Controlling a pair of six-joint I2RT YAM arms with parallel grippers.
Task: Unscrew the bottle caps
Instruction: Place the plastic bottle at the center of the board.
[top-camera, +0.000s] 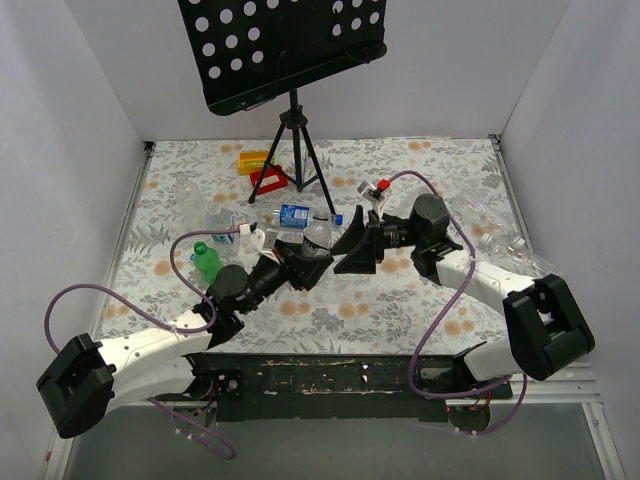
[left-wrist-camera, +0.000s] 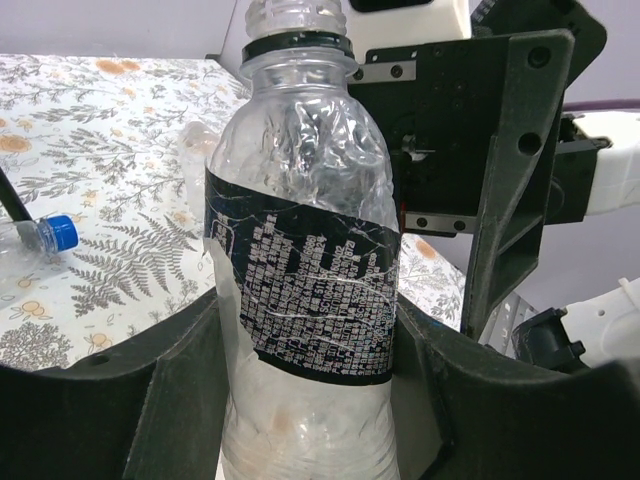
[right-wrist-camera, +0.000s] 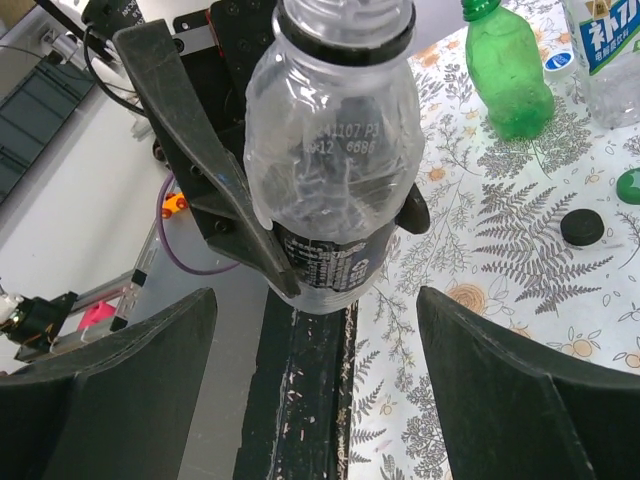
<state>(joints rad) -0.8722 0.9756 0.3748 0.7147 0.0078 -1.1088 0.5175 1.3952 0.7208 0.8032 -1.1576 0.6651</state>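
Only left gripper around bottle.

Clear black-labelled bottle upright, neck threads bare; black cap, green cap loose near green bottle.

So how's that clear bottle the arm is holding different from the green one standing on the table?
The clear bottle is gripped in the left pincer; the green bottle stands free on the table. The clear bottle is see-through with a black printed label; the green bottle is tinted green, with no label showing. Both are small plastic drink bottles.
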